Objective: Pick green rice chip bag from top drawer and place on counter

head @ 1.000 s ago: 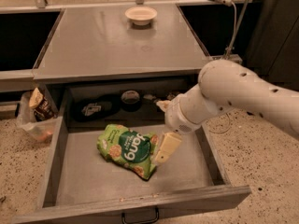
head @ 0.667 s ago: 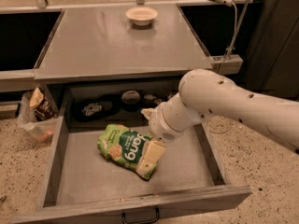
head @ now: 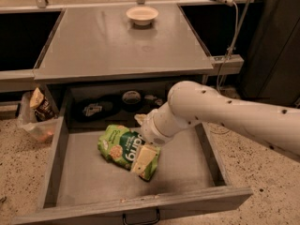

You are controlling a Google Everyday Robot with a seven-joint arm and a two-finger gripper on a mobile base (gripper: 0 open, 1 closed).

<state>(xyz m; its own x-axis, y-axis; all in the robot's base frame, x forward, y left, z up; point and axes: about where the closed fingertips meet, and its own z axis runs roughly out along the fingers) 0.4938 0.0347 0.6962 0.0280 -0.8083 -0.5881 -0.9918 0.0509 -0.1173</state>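
Green bag (head: 116, 145) in drawer (head: 52, 165): gripper (head: 144, 157) has slid over onto its lower end, so grasp's close; not clamped yet.

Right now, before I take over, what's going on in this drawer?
The robot's white arm reaches into the open, shallow grey metal top drawer, with its gripper down on the right end of the crinkled bright green rice chip bag. The bag lies in the drawer, not yet on the flat grey metal counter above, which holds a small pale bowl near its back edge.
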